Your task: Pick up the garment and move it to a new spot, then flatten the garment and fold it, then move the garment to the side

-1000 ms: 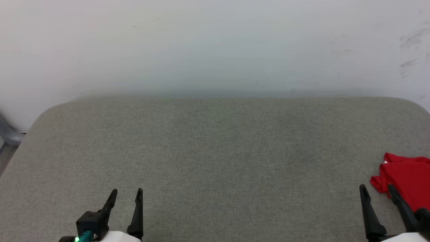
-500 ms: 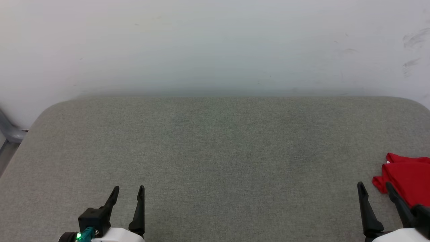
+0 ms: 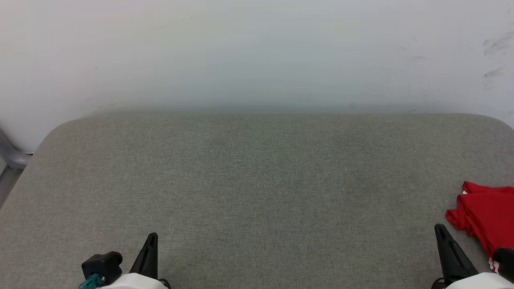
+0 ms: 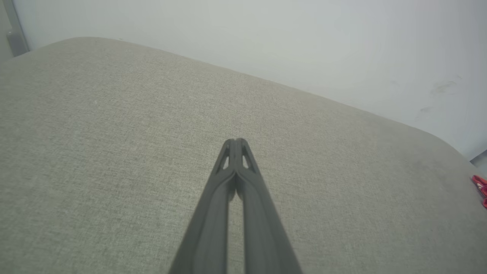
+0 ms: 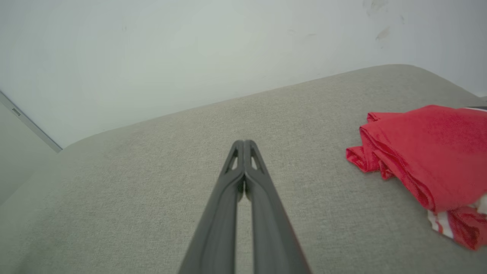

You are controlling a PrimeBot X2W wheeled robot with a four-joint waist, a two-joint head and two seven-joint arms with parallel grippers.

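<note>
Head view: the left gripper (image 3: 152,237) is seen at the lower left and the right gripper (image 3: 440,228) at the lower right, each with fingers pressed together on nothing. The red garment (image 3: 484,212) is found folded at the right edge of the grey fabric surface (image 3: 257,180), near the right gripper.

Left wrist view: fingertips are shown meeting; a red sliver is noted far right.

Right wrist view: fingers are shown together; the garment lies folded to their right, untouched, with striped trim visible.
</note>
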